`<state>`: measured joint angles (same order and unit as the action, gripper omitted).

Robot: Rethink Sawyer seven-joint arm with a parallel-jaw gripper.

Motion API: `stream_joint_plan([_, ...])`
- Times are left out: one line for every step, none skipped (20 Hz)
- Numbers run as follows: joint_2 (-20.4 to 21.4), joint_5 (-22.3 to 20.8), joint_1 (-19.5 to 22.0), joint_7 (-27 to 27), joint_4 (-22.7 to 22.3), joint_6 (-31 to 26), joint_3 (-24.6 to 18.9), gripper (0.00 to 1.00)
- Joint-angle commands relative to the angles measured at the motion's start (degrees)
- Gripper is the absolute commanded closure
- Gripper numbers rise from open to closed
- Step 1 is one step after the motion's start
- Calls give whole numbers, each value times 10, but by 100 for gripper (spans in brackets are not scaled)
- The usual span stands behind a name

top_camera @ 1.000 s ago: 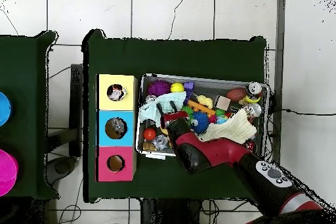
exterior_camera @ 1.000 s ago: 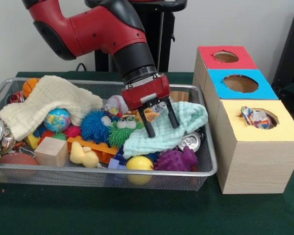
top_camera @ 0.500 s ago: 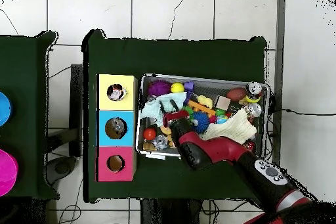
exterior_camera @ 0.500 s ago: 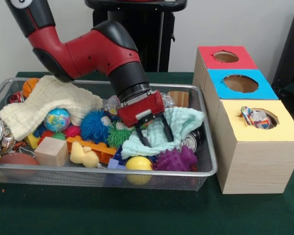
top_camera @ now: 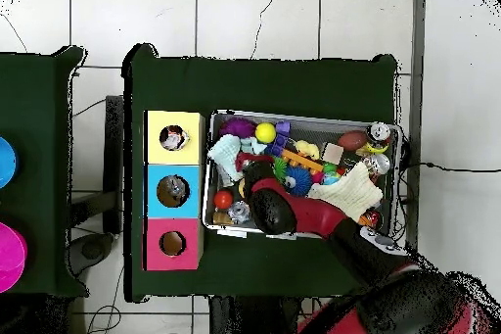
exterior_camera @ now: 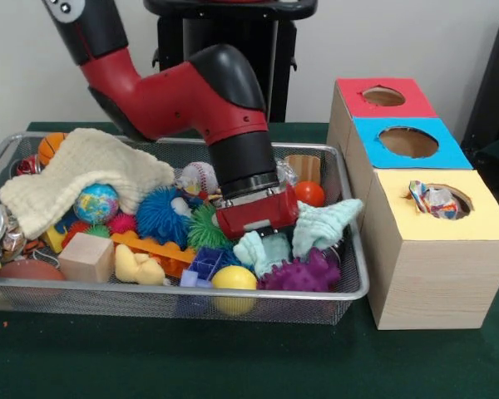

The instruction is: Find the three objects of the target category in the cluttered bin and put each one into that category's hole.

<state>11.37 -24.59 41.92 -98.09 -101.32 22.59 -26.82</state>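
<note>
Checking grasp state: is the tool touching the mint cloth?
Touching. In the front view the tool is buried in the bunched mint cloth, which folds up around it; its tips are hidden, so open or shut is unclear.

- One camera sits low and close, across the table, looking down at a slant at the wire bin (exterior_camera: 349, 287) and the box with three holes (exterior_camera: 424, 249) at 3 o'clock.
- The other camera hangs high up and looks straight down, far away.
- From up there the box (top_camera: 174, 232) lies at 9 o'clock of the bin (top_camera: 298, 120).
- Both cameras see the bin, the box and the green table (top_camera: 294, 80).
</note>
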Motion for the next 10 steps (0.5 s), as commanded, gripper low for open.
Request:
stream_joint_plan([-93, 297, -195, -134, 86, -265, 352, 0])
stream_joint_plan([-96, 321, -210, -119, 75, -210, 369, 0])
stream_joint_plan([-98, 340, -220, -106, 63, -160, 380, 0])
stream_joint_plan([-109, 370, -244, -91, 48, -43, 402, 0])
stream_joint_plan([-113, 388, -253, -80, 38, 18, 410, 0])
stream_joint_plan([-129, 428, -273, -65, 23, 146, 425, 0])
stream_joint_plan([-136, 444, -279, -60, 16, 198, 429, 0])
stream_joint_plan([-147, 471, -291, -52, 9, 262, 436, 0])
stream_joint_plan([-151, 481, -295, -49, 6, 283, 439, 0])
stream_joint_plan([-158, 507, -306, -42, -1, 319, 446, 0])
